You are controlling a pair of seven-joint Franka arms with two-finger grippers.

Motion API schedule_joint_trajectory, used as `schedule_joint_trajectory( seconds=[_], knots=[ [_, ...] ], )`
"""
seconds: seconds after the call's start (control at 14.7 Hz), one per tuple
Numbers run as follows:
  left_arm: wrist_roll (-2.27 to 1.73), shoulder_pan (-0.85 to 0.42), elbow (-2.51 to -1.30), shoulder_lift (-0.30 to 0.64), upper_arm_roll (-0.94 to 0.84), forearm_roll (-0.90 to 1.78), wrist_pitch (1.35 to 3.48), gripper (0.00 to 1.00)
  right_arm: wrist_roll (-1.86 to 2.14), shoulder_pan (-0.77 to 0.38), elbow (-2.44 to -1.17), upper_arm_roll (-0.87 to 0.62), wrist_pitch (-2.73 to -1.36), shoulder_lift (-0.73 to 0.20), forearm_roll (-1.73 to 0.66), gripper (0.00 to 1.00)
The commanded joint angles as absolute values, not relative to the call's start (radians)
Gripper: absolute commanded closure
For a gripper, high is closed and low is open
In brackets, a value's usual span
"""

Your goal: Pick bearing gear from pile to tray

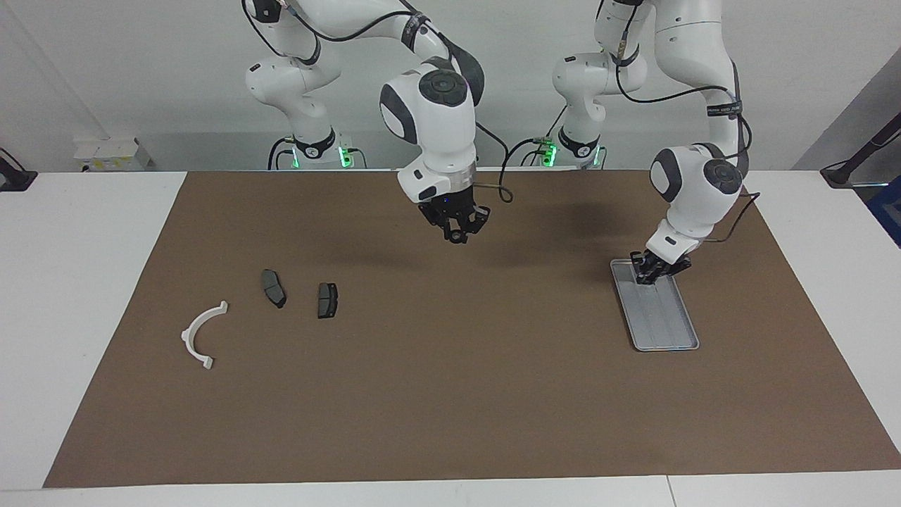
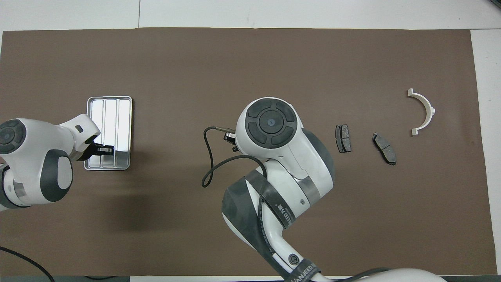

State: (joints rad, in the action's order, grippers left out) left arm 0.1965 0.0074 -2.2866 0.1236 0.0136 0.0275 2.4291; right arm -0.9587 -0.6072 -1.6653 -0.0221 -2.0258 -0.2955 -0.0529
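Over the middle of the brown mat (image 1: 450, 394), your right gripper (image 1: 459, 232) is hanging raised, fingers pinched near-closed, contents too small to tell. You're steering toward the tray (image 1: 676, 338), where the closed left gripper (image 1: 646, 276) is waiting; release low, inside its rim.

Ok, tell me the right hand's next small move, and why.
Probably move the right hand toward the tray, if it carries a part, which I cannot tell: it hangs over bare mat mid-table; the left hand sits at the tray's robot-side end.
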Motion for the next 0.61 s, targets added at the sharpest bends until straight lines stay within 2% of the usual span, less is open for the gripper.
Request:
schedule_joint_trajectory(
  seconds=[0.0,0.07,0.27,0.55],
  knots=[
    [0.198,-0.008,-2.322,0.094,0.026,0.043,2.456,0.1,-0.974,-0.612,-1.736,-0.02,-2.121,-0.301,-0.069,1.0],
    [0.198,-0.008,-2.318,0.095,0.026,0.043,2.454,0.0,-0.974,-0.614,-1.752,-0.02,-2.137,-0.304,-0.069,1.0],
    [0.192,-0.009,-2.289,0.095,0.025,0.043,2.439,0.0,-0.977,-0.635,-1.753,-0.02,-2.164,-0.348,-0.064,1.0],
    [0.186,-0.018,-2.246,0.089,0.025,0.043,2.411,0.0,-1.028,-0.68,-1.744,-0.018,-2.275,-0.451,-0.045,1.0]
  ],
)
